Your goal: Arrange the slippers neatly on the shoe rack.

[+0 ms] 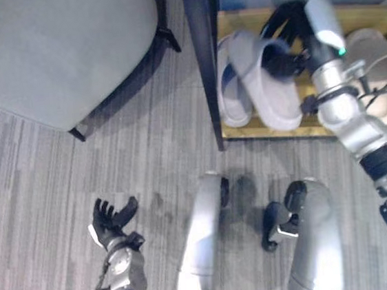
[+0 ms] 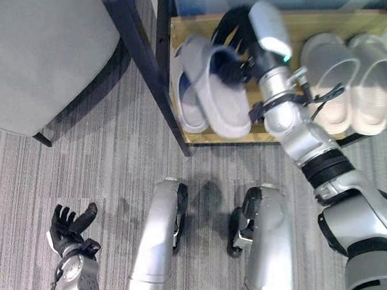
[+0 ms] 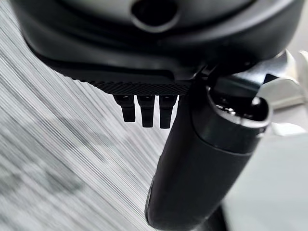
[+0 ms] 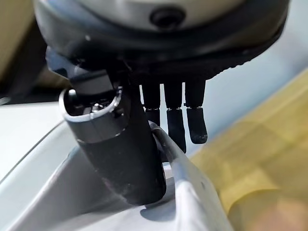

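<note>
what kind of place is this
Probably a home or office entryway: a low wooden shoe rack holds a beige pair of slippers and pale grey slippers, one gripped by the right hand, with grey carpet underneath.

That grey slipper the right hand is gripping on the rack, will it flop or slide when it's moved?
The grey slipper looks thick and moulded, so probably fairly stiff and light. The right hand pinches only its strap, so it may swing. On the smooth wooden shelf it likely slides easily.
</note>
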You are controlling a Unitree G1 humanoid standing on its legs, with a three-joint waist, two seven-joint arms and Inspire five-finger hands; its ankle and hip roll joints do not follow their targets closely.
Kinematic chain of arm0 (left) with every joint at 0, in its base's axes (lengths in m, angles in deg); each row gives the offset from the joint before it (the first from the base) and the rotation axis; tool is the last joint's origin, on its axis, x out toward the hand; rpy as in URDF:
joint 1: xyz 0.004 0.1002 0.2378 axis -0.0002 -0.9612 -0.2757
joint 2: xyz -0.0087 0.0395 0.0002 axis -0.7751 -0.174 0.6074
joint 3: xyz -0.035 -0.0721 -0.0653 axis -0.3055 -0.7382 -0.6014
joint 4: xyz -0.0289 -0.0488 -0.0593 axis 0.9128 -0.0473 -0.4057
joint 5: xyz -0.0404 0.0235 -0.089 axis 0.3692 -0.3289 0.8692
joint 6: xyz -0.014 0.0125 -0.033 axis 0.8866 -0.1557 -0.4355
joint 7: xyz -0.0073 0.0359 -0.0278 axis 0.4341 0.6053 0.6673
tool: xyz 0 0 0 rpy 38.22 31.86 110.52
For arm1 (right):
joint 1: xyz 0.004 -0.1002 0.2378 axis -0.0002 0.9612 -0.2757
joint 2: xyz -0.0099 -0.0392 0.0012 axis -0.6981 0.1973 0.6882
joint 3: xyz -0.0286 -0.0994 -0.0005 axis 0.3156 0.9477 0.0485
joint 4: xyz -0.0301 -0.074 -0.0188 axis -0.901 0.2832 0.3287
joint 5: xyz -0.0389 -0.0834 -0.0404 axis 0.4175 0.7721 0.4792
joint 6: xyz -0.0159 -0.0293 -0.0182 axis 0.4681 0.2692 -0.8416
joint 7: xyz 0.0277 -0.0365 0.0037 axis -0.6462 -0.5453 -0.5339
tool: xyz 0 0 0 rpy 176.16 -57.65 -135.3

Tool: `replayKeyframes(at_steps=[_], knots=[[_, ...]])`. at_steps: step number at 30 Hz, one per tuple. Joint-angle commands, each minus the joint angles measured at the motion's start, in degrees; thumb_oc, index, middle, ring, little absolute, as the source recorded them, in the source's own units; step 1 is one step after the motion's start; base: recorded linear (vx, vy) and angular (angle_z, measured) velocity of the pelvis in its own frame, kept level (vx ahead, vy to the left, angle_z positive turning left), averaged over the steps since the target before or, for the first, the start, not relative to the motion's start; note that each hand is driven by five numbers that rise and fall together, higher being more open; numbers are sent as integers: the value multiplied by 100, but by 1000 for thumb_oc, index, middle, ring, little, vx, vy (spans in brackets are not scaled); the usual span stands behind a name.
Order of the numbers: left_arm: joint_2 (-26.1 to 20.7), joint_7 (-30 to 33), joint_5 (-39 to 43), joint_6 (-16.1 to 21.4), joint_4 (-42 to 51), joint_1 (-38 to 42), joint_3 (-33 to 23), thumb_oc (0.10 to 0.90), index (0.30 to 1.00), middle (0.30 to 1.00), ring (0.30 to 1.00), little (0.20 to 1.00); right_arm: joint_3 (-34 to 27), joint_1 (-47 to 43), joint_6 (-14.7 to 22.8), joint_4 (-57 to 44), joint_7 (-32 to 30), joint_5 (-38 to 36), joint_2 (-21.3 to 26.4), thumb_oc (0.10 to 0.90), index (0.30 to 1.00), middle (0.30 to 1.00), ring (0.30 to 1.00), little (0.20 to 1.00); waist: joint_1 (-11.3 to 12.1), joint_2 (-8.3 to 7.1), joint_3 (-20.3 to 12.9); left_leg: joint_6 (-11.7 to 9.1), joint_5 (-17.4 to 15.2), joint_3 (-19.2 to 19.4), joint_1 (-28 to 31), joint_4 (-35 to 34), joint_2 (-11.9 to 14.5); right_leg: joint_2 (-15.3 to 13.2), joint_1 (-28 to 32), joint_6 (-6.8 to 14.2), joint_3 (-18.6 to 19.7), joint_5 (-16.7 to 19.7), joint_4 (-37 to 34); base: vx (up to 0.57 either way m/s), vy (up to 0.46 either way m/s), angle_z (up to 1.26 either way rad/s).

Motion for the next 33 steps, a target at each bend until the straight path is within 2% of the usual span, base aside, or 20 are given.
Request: replayKeyframes(at_steps=[1, 4, 10, 17, 22, 24, 26, 28, 31, 33], knots=[[-579, 354, -324, 524, -174, -191, -121, 800, 900, 900, 900, 900, -156, -1058, 330, -723, -955, 109, 625, 400, 300, 300, 300, 300, 73, -173, 411, 291, -465, -351, 155, 176, 210, 97, 511, -258, 372, -596, 413, 3, -52, 4], [-614, 486, -430, 520, -537, -549, -15, 800, 900, 900, 900, 900, -524, -822, 472, -875, -1243, -131, 756, 400, 300, 300, 300, 300, 67, -222, 432, 287, -651, -289, 155, 425, 242, 69, 430, -281, 483, -613, 685, 3, -45, 1], [-644, 198, 64, 484, -1016, -829, 91, 800, 900, 900, 900, 900, -178, -682, 882, -391, -656, -1299, 726, 400, 300, 300, 300, 300, 172, -300, 432, 323, -919, -274, 155, 642, 296, 90, 367, -382, 533, -701, 796, -2, -5, -1], [-795, 148, -40, 544, -864, -845, 366, 800, 900, 900, 900, 900, 72, -763, 1036, -375, -607, -1446, 730, 400, 300, 300, 300, 300, 276, -258, 432, 341, -1011, -411, 155, 694, 307, 61, 364, -415, 384, -733, 684, -1, 4, 0], [-827, 281, -101, 641, -706, -841, 441, 800, 900, 900, 900, 900, 591, -1189, 976, -89, -546, -1411, 784, 400, 300, 300, 300, 300, 359, -262, 432, 340, -1077, -485, 155, 757, 375, 28, 364, -423, 305, -702, 624, -6, 26, -4], [-831, 336, -164, 602, -767, -759, 602, 800, 900, 900, 900, 900, 895, -1462, 836, 452, -521, -1524, 612, 800, 900, 900, 900, 900, 372, -305, 432, 334, -1078, -499, 155, 778, 405, 27, 364, -413, 285, -667, 580, -12, 15, -10], [-822, 340, -167, 602, -767, -757, 600, 800, 900, 900, 900, 900, 914, -1481, 838, 465, -522, -1527, 609, 800, 900, 900, 900, 900, 367, -299, 432, 334, -1078, -499, 155, 777, 405, 27, 364, -413, 284, -666, 578, -7, -2, -8], [-824, 299, -373, 541, -628, -784, 831, 800, 900, 900, 900, 900, 995, -1514, 783, 528, -556, -1514, 559, 800, 900, 900, 900, 900, 359, -323, 432, 327, -1079, -490, 155, 765, 457, 15, 364, -420, 280, -662, 545, 0, 0, 0], [-742, 229, -700, 412, -516, -989, 1216, 800, 900, 900, 900, 900, 1209, -1600, 693, 507, -489, -1359, 573, 800, 900, 900, 900, 900, 348, -260, 432, 341, -1079, -508, 155, 769, 469, 15, 364, -417, 253, -643, 501, -26, 42, -2], [-709, 203, -755, 373, -549, -1004, 1280, 800, 900, 900, 900, 900, 1307, -1636, 652, 562, -484, -1249, 609, 800, 900, 900, 900, 900, 340, -238, 432, 347, -1079, -520, 155, 765, 473, 3, 364, -404, 253, -633, 495, -22, 17, -3]])
